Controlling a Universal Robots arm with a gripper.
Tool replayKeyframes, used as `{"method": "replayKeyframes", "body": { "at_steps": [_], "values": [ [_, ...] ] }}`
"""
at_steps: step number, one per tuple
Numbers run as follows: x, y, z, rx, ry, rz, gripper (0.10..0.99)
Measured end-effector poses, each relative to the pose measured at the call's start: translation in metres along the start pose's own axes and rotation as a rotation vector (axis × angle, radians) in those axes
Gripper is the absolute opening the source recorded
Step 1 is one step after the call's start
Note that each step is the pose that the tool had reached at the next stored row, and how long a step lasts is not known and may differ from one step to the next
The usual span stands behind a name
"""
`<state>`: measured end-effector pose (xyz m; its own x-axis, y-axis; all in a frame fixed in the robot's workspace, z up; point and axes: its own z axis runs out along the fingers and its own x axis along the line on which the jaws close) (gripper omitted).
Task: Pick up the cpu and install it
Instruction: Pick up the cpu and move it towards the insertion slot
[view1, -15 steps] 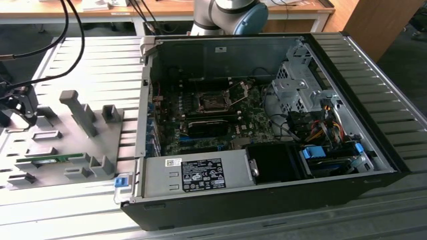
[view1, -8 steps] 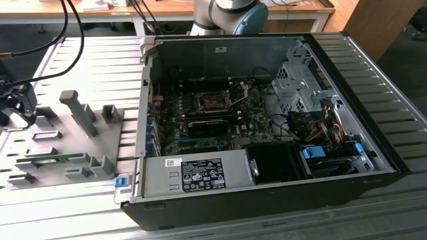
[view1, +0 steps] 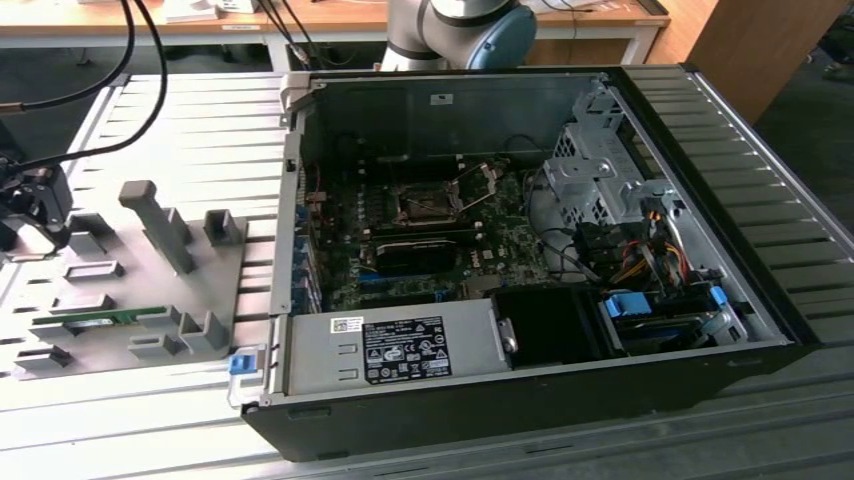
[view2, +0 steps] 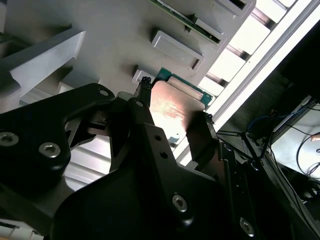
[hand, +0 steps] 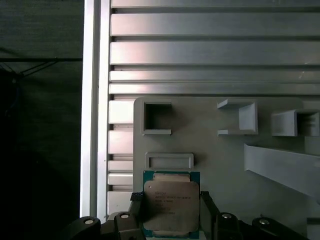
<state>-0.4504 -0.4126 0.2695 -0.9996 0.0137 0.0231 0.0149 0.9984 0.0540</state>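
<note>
The gripper (hand: 172, 212) is clamping the cpu (hand: 171, 197) by two opposite edges, the flat chip sitting dead centre between its fingers (hand: 138, 207), over the fixture plate (hand: 210, 167).

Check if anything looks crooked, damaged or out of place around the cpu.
Nothing stands out. The cpu sits square to the edges of the grey fixture plate, its metal top looks intact, and the gripper is right at it.
</note>
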Motion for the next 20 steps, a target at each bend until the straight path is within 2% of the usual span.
{"method": "replayKeyframes", "body": {
  "at_steps": [20],
  "values": [
    [0.0002, 0.0004, -0.0074, 0.0, 0.0, 0.0, 0.537]
  ]
}}
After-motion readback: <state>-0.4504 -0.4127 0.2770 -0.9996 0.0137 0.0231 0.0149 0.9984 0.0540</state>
